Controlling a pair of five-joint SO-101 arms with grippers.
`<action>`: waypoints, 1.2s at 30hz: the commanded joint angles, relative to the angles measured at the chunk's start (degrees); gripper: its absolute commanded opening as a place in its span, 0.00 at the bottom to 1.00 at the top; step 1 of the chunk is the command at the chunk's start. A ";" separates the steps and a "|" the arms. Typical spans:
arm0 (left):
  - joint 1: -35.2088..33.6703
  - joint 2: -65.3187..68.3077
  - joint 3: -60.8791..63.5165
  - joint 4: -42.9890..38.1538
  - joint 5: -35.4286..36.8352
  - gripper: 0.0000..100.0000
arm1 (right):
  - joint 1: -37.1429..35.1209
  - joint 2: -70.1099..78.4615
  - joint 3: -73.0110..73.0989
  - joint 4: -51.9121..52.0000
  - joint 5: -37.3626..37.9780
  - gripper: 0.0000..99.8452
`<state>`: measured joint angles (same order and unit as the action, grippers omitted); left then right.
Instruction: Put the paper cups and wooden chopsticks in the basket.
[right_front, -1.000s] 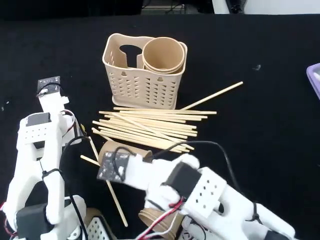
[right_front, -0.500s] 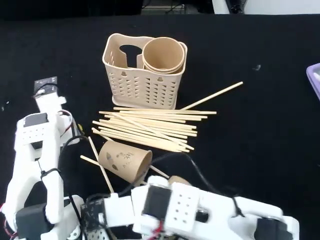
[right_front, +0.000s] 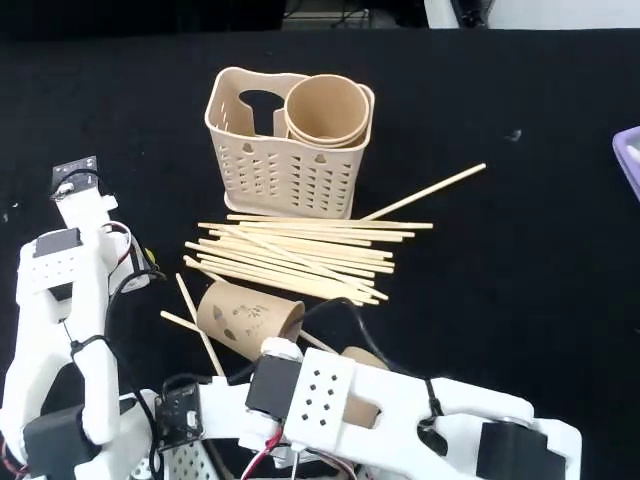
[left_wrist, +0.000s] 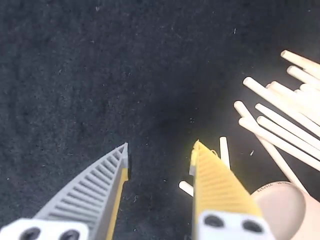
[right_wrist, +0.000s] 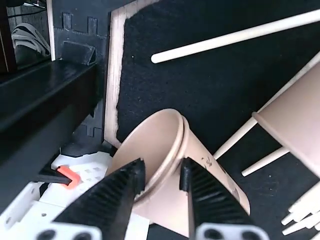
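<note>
Down at the near edge of the table (right_front: 520, 260) the right arm (right_front: 400, 410) lies stretched across towards the left. Its right gripper (right_wrist: 161, 165) sits at some nested paper cups (right_wrist: 212, 175) that lie on their side by the board's edge, next to the left arm's white base (right_wrist: 75, 210). The black fingers are only narrowly apart, one in front of the cups' mouth and one outside the wall, rim between them; whether either touches it I can't tell. Just beyond the arm another cup (right_front: 360, 362) peeks out. Left of that a printed cup (right_front: 250, 318) lies on its side, mouth to the right, with two loose chopsticks (right_front: 197, 318) at its base end. Further left, the left gripper (left_wrist: 160, 147) hangs over bare black cloth, grey and yellow fingers spread wide and holding nothing. Past the printed cup a pile of chopsticks (right_front: 300, 258) runs left to right, and one stray chopstick (right_front: 425, 192) slants off to the far right. Behind them the basket (right_front: 265, 165) stands upright with stacked cups (right_front: 327, 108) in its right compartment. A purple object (right_front: 630, 150) shows at the right edge
</note>
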<state>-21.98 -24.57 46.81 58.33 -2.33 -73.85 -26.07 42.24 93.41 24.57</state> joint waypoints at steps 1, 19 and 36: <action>0.04 -1.67 -1.98 -0.70 0.00 0.21 | 1.58 0.75 -1.36 -0.62 -2.11 0.12; -0.40 -1.67 -1.98 -0.70 0.00 0.21 | 13.71 -0.13 -0.57 -0.09 1.67 0.12; -2.24 -1.67 -2.68 -0.53 3.96 0.21 | 15.38 -9.19 -3.03 4.40 1.49 0.01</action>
<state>-22.07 -24.57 46.81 58.33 -1.10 -60.57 -30.37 40.75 94.90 25.54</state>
